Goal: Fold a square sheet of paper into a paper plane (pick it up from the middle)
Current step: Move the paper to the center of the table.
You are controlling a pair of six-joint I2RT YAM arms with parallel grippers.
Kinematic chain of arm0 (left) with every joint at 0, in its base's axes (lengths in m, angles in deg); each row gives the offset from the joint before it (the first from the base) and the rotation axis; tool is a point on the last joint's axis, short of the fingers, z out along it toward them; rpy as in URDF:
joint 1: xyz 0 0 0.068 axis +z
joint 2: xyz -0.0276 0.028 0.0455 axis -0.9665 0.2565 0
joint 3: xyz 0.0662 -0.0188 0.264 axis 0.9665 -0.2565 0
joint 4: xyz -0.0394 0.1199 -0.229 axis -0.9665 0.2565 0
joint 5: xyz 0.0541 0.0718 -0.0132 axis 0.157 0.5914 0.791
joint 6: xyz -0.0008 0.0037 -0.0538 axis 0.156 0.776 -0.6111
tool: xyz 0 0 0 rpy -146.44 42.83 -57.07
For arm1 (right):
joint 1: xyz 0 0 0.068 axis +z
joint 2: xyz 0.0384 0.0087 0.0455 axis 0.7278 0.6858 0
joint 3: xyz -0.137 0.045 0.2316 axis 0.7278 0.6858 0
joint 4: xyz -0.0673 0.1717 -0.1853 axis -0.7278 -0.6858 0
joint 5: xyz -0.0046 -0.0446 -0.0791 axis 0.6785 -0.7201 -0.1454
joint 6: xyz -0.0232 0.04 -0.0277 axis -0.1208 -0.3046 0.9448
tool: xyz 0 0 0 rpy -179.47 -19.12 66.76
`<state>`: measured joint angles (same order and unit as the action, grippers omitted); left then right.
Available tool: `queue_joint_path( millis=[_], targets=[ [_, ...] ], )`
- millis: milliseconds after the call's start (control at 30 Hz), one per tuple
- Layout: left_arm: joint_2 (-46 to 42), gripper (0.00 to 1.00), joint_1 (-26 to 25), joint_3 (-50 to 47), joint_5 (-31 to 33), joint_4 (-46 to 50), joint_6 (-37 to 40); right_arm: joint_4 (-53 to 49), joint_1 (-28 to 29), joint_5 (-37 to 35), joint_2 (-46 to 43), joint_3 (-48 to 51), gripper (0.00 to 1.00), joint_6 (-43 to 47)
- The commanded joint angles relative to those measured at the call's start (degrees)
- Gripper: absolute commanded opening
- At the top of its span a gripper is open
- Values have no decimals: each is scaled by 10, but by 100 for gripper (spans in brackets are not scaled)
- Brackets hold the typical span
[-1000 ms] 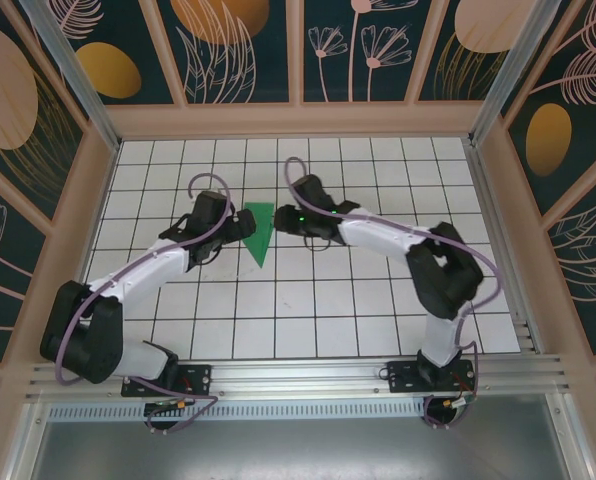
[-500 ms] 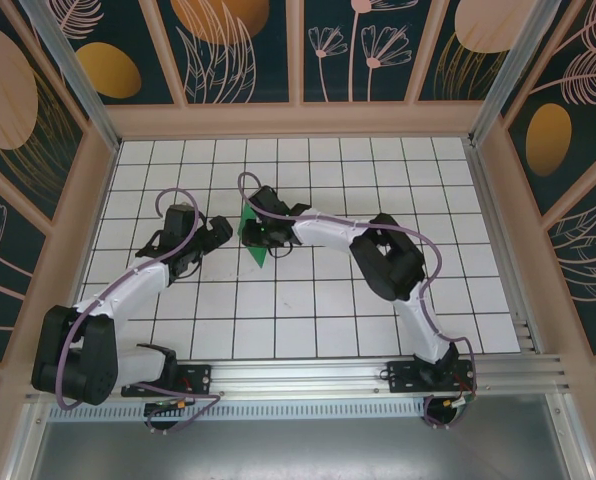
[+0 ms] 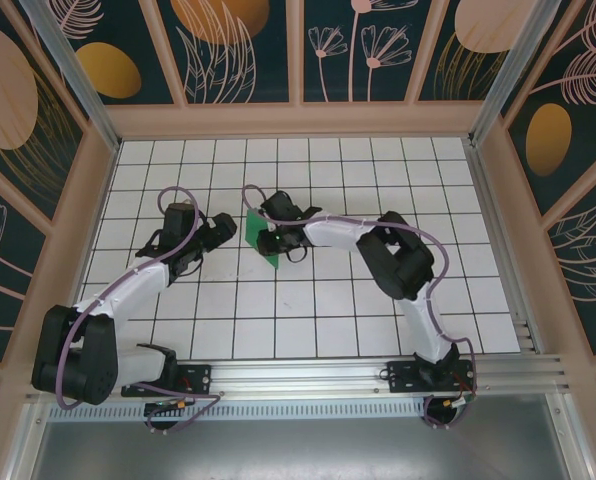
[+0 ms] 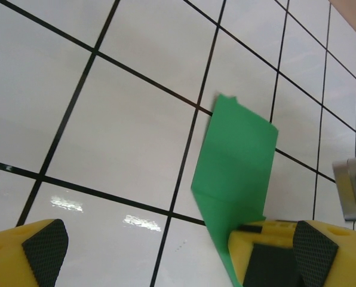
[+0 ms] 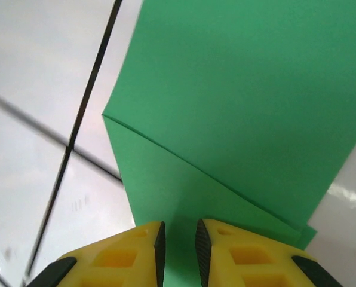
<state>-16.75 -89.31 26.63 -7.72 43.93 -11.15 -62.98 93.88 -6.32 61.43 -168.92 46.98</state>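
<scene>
The white grid-tiled table (image 3: 328, 300) fills the floor of the cell, seen from above with 12 o'clock at the far wall.

The right arm (image 3: 403, 265) rises from its base at about 5 o'clock. It bends sharply at a raised elbow near 3 o'clock and lays its long forearm almost level toward 9 o'clock, ending a little past the table's centre. The left arm (image 3: 128, 285) starts at about 7 o'clock, swings out to a shoulder near 8 o'clock, and then angles its forearm toward 1 o'clock. Its wrist sits low over the tiles.

The right gripper (image 3: 270, 236) points toward 9 o'clock. In the right wrist view its tips (image 5: 178, 230) are drawn in to a thin slit, with the near edge of the green paper (image 5: 244, 89) running into that slit, but it is pressing on the paper, not pinching it. The left gripper (image 3: 221, 228) points toward 2 o'clock with its jaws spread wide and nothing between them (image 4: 172, 251). In its wrist view the right gripper overlaps the paper's lower part.

The green paper (image 3: 259, 232) is folded into a narrow piece, just left of the table's centre, between the two grippers. From above it runs from 12 to 5 o'clock. A diagonal crease (image 4: 229, 200) crosses it, with a flap layered over the lower part.
</scene>
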Motion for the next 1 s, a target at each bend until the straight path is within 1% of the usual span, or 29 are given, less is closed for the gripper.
queue_joint_path(
  millis=[0,33,100,200,267,333,433,500,567,633,733,867,967],
  targets=[
    [7,99,4,-11,-32,-27,-8,-72,-14,51,-35,81,27,156],
    [8,99,4,-13,-36,-30,-9,-76,-15,55,-51,101,27,186],
    [11,99,4,-17,-44,-38,-10,-81,-16,52,-77,125,27,218],
    [17,99,4,-21,-61,-52,-12,-63,-20,55,-116,132,30,208],
    [20,98,4,-21,-68,-56,-12,-32,-19,58,-150,136,32,167],
    [20,98,4,-24,-74,-61,-11,-3,-19,18,-180,136,34,89],
    [18,99,5,-35,-88,-79,-18,26,-20,-47,-204,148,34,-56],
    [20,99,4,-40,-101,-89,-22,43,-18,-57,-204,161,31,-112],
    [22,98,3,-45,-111,-99,-27,43,-17,-77,-196,163,27,-146],
    [24,99,3,-49,-119,-104,-30,37,-17,-76,-181,156,23,-154],
    [24,98,3,-52,-130,-109,-31,41,-15,-48,-168,150,17,-149],
    [27,98,4,-59,-134,-116,-35,65,-12,-16,-179,165,17,-136],
    [30,98,4,-61,-138,-121,-38,63,-13,-12,-176,170,17,-133]
  ],
)
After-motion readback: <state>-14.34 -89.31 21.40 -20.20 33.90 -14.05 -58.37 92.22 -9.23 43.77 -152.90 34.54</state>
